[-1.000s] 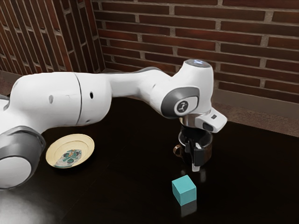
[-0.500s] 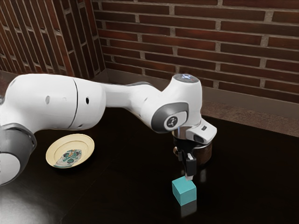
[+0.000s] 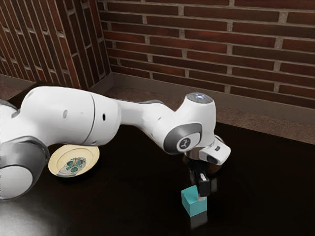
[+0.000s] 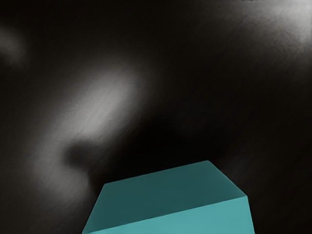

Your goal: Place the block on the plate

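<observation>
Teal block [image 3: 193,202] on a glossy black table [image 3: 133,196], with the white robot arm [image 3: 106,115] arched over from the exterior view's left. The block sits flat on the tabletop, and the black gripper [image 3: 200,193] points down at its upper edge, on the side toward the exterior view's right. In the wrist view, the block looms large just under the hand, which suggests the hand is being lined up to take it from above. Whether the gripper is spread, pressed together or pinching the block cannot be told.

The cream plate [image 3: 74,162], with a blue-green pattern at its centre, lies well apart, toward the exterior view's left and partly behind the arm. It holds nothing visible, so the block's landing place looks free. A dark rounded object [image 3: 215,168] stands behind the hand, mostly covered.

The step in hand seems to be the grasp. A straight, low placement around the block would let it lift level; a grip catching only its edge could tip it or push it away.
</observation>
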`<state>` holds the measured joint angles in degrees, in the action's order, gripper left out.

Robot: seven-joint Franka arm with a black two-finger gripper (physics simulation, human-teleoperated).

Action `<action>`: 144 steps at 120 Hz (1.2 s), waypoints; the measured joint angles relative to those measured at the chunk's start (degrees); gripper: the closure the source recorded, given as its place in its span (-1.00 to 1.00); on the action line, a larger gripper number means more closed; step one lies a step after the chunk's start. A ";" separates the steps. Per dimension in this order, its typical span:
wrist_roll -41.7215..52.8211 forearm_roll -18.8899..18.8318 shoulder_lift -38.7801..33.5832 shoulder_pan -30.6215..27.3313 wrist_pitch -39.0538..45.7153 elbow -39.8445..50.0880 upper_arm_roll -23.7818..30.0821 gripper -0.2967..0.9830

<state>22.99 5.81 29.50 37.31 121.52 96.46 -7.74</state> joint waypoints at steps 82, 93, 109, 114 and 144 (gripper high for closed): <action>-1.69 -0.30 5.42 0.87 -0.32 -2.83 -0.05 -0.14; -1.96 -0.51 5.29 0.92 -0.25 -2.83 -0.09 -0.12; -2.23 -0.82 1.87 0.99 -0.55 -2.76 -0.26 -0.09; -2.33 -1.73 -0.12 0.97 -0.95 -2.75 -0.32 -0.08; -2.86 -4.86 -9.49 0.57 -4.94 -2.74 -0.82 -0.07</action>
<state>20.12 0.95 20.01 37.88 116.58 93.72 -8.56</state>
